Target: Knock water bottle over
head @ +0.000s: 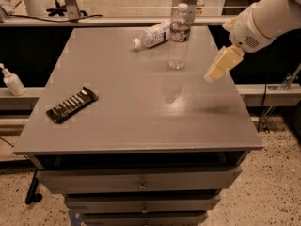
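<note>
The water bottle stands upright near the far middle of the grey table. It is clear ribbed plastic with a white cap and a narrow dark reddish label band. My gripper, with cream-coloured fingers, hangs above the table's right side, to the right of the bottle and a little nearer the camera. It is apart from the bottle and holds nothing. The white arm reaches in from the upper right.
A whiter bottle with a broad pale label lies on its side behind and left of the upright one. A dark snack packet lies at the left front. A pump bottle stands on a ledge off the table's left. Drawers are below the tabletop.
</note>
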Robot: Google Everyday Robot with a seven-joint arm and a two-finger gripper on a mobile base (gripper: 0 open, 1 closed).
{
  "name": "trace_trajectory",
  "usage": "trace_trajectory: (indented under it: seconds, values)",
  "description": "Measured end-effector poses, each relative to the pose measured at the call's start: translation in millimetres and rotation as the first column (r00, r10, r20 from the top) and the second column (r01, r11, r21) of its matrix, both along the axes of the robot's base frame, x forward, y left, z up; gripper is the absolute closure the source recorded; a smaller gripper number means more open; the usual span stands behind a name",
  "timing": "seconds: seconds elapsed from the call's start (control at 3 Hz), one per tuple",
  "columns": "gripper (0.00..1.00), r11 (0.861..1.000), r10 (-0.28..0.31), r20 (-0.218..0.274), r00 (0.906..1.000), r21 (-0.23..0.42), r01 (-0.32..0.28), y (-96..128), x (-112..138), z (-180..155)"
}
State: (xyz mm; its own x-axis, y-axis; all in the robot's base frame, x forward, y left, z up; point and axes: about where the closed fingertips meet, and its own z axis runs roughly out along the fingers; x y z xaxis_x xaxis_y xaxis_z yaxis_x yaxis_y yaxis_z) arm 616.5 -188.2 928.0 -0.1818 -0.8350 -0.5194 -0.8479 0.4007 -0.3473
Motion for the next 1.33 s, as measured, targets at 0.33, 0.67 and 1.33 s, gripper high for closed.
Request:
trace_trajectory:
  seconds: [0.33, 0.67, 1.33]
  values:
    - [0.0, 0.979, -0.031, 0.024, 0.9992, 0.201, 0.026, 3, 42, 1]
    - [0.0, 0.898, -0.03, 0.026, 0.9992, 0.439, 0.015, 17, 76, -1]
    - [0.0, 0.669, 0.041, 0.007, 0.9991, 0.742, -0.033, 62, 112, -18]
